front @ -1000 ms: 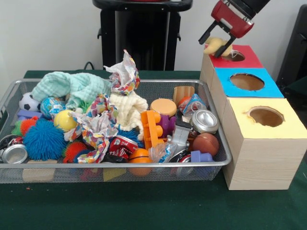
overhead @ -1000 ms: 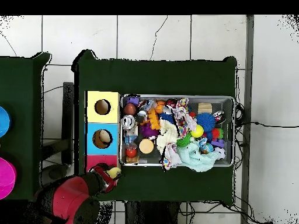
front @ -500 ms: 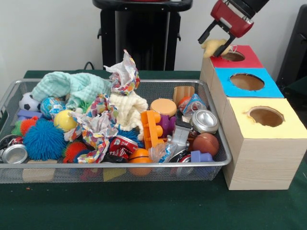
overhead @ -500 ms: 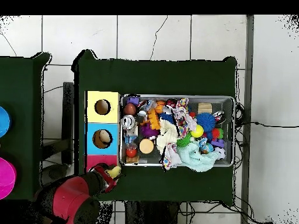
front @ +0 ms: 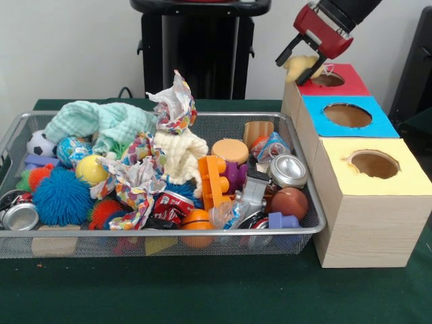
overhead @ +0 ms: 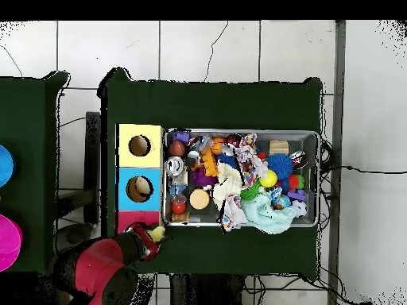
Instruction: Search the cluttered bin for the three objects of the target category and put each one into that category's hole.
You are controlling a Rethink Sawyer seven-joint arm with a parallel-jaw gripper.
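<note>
Gripper (front: 302, 65) pinches a pale yellow soft object (front: 300, 65) at the left edge of the red box (front: 337, 82), short of its hole (front: 328, 79); delivery is under way, needing a rightward shift before release.

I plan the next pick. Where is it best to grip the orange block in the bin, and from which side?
Probably from straight above, closing on the two flat faces of the orange block. It stands on edge, its top higher than the purple piece and cloth beside it, so the sides look crowded.
</note>
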